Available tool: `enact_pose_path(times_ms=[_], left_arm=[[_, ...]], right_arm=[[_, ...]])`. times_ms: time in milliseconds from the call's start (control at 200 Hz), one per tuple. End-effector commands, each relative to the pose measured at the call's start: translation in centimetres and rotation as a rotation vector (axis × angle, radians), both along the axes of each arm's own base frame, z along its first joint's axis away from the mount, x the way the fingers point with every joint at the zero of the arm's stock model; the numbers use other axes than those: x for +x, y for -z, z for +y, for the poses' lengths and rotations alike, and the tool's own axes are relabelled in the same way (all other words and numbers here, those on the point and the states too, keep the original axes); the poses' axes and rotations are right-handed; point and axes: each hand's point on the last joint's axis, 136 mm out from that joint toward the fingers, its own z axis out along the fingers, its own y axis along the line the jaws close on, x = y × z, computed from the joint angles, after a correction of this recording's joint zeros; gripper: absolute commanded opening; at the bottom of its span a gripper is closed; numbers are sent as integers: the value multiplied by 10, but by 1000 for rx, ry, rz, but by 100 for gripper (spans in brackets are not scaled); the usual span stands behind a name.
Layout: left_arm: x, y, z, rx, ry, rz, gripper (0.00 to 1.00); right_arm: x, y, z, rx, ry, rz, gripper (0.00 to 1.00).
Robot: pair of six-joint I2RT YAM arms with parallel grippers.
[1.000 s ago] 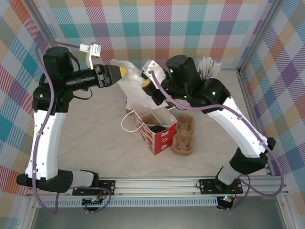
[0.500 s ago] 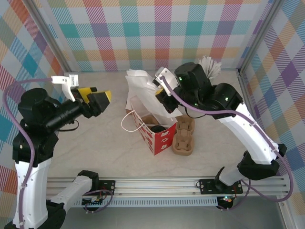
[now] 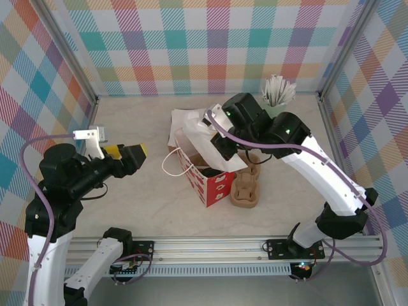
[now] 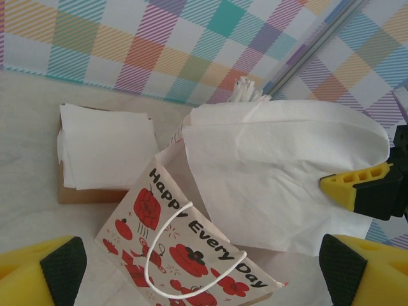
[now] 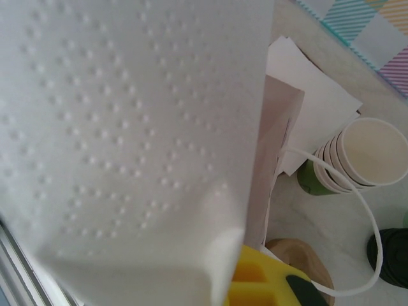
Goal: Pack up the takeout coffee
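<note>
Now the right gripper (image 4: 335, 187) is clenched on a big white napkin (image 4: 274, 172), which hangs just above the mouth of the red "Happy Every Day" gift bag (image 3: 213, 186). This looks like the tuck-in step. The sheet is wider than the mouth, so the wise play is to feed its low corner down the middle of the bag. It should be let go only once most of it sits below the rim, or it will drape over the edge. The left gripper (image 3: 132, 156) hangs well apart to the left of the bag, fingers spread wide and holding nothing, so the bag has no steadying hand and a hard push could tip it.

As for the takeout coffee, the napkin and the right gripper hide only part of the bag's inside, and a dark cup lid shows, so it likely sits in there.

Around the bag: a stack of napkins (image 4: 105, 150) lies just behind it, a brown cup carrier (image 3: 245, 191) stands just to its right, and nested cups (image 5: 366, 156) stand near that same side. A tumbler of white sticks (image 3: 278, 91) sits well behind. The snag to watch is the white handle loop (image 4: 147, 268) hanging down the bag's printed face.
</note>
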Motion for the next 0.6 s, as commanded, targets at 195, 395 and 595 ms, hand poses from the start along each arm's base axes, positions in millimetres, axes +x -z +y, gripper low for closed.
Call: enact_pose_path(times_ms=[195, 395, 595], left_arm=[[2, 14, 2, -14, -29, 38, 97], [3, 18, 2, -17, -27, 48, 97], [2, 20, 2, -13, -25, 53, 97]], right_arm=[[-8, 32, -2, -140, -51, 89, 0], [0, 48, 10, -165, -56, 118, 0], [9, 56, 26, -157, -63, 122, 1]])
